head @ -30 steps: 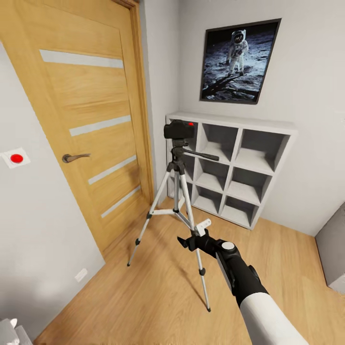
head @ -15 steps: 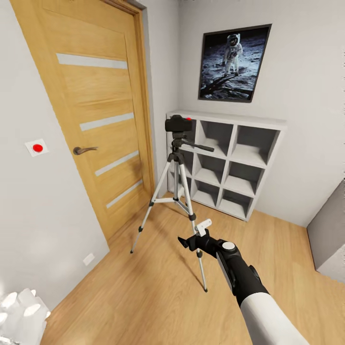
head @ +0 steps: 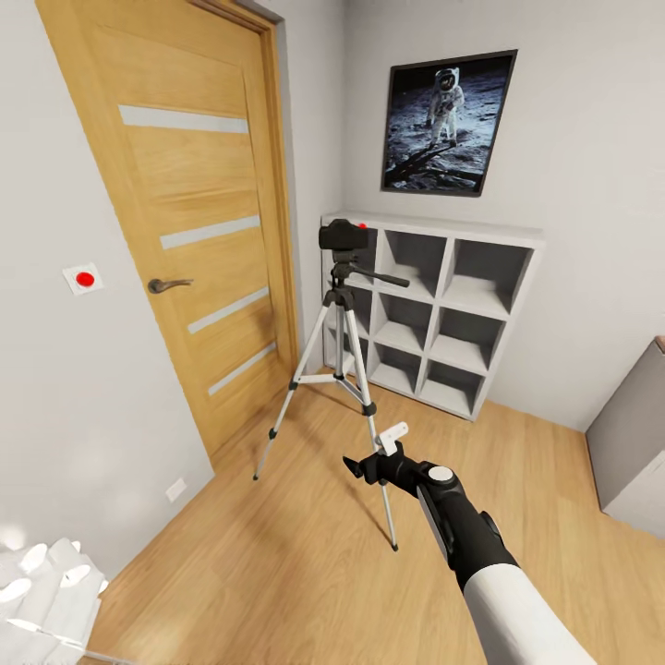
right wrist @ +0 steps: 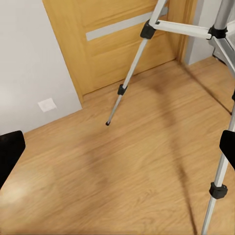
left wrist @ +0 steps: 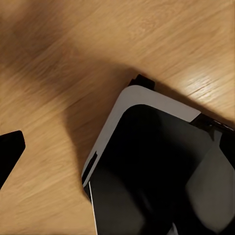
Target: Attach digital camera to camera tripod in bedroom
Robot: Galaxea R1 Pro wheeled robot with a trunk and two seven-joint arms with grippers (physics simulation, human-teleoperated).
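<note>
view has drawn back over the last second. digital camera (head: 344, 235) sits on camera tripod (head: 340, 369) head; likely attached. right gripper (head: 374, 454) empty, jaws apart; left gripper's state cannot be told.

Brightness: even, soft and bright across the bedroom; pale walls read clean, only the head view's lower left blown out.
Shadows: the camera tripod (head: 340, 369) throws faint, diffuse streaks over the wood floor (head: 277, 554); a broad dark smudge crosses the planks in the right wrist view, and a darker patch sits beside the robot base (left wrist: 156, 171) in the left wrist view.
Glare: a mild sheen on the floor.
Sharpness: head view crisp; both wrist views softer, planks slightly smeared.
Distortion: wide-angle lean; the door frame and walls tilt toward the edges.
</note>
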